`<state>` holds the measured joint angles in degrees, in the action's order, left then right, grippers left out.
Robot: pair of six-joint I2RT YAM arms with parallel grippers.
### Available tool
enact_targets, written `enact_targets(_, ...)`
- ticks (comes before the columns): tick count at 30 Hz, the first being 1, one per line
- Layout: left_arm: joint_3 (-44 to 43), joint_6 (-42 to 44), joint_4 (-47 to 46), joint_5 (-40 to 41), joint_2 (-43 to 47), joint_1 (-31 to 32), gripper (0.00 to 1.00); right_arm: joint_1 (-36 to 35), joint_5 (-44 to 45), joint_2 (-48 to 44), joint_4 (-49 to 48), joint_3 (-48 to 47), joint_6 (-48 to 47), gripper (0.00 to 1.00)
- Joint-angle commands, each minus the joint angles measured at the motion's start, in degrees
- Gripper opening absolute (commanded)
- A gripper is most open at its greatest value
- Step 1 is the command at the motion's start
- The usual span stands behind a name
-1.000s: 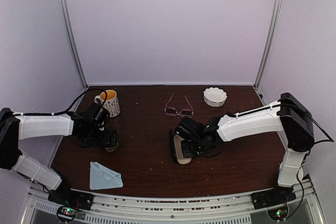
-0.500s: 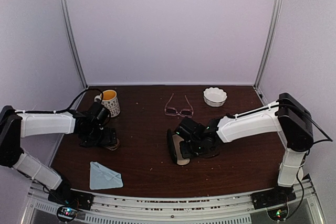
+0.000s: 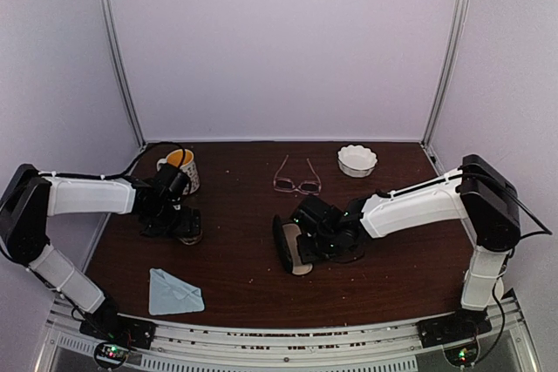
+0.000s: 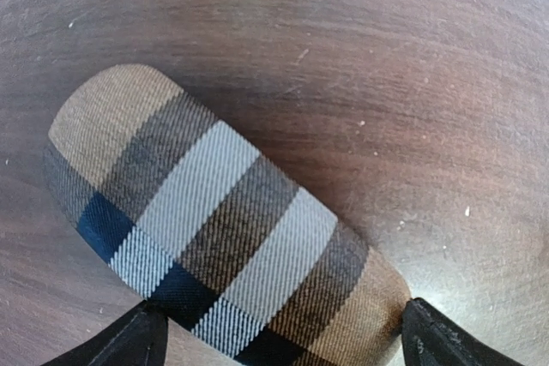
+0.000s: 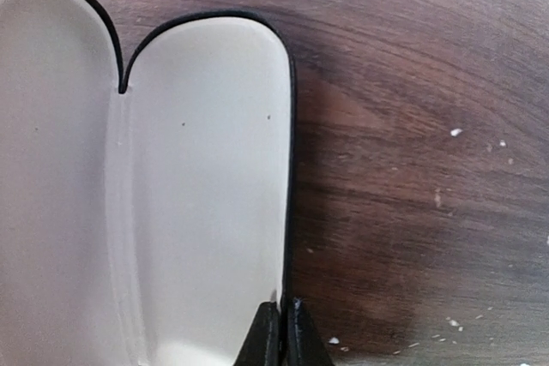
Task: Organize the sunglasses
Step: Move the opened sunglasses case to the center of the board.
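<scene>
Rim of open black case [image 5: 206,169] now pinched by right gripper [image 5: 280,332]; wide-open left gripper [image 4: 283,333] brought astride striped case [image 4: 214,229]; pink sunglasses [image 3: 297,182] unpacked near bench's [image 3: 244,280] far edge.

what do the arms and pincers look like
The left arm and right arm match: white rounded links, black joints, thin black cables alongside. The pincer fingers are black, tapering to tips.

Dark wooden surface [image 3: 235,241] — mug [image 3: 180,169], pink glasses [image 3: 297,179], white bowl [image 3: 357,160], open black case [image 3: 295,246], plaid case [image 4: 214,220], seemingly folded blue cloth [image 3: 174,292].
</scene>
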<state>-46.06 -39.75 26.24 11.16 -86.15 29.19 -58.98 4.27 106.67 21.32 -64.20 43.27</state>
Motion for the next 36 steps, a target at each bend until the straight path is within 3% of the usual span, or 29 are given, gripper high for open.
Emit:
enact_targets(1, -0.24, 5.65, -2.61, -3.74, -2.02, -0.36, 0.98, 0.03, -2.00, 0.30, -1.24, 0.89, -1.03, 0.03)
enact_targets(6, -0.50, 12.27, -6.89, -10.09, -5.26, -0.36, 0.96, 0.04, -3.64, 1.16, -1.92, -0.55, -1.34, 0.00)
enact_targets(13, -1.62, 17.24, -10.36, -22.17, -6.66, -0.19, 0.81, 0.03, -4.13, 2.68, -1.10, -3.46, 1.31, 0.00)
enact_targets(23, -5.08, 23.39, -7.86, -28.30, -8.84, 5.94, 0.73, 0.00, -6.97, 4.32, -7.42, -3.87, 12.42, 0.00)
enact_targets(28, -6.36, 23.78, -6.22, -26.03, -10.08, 8.45, 0.76, -0.11, -5.29, 3.52, -9.00, -3.43, 17.03, 0.00)
enact_targets(31, -7.52, 24.42, -3.82, -22.60, -9.51, 9.03, 0.97, -0.11, -4.39, 2.88, -9.59, -2.77, 19.15, 0.00)
enact_targets(36, -8.03, 23.93, -3.04, -22.18, -6.60, 9.27, 0.98, -0.57, -3.29, 2.42, -11.26, -2.39, 22.99, 0.00)
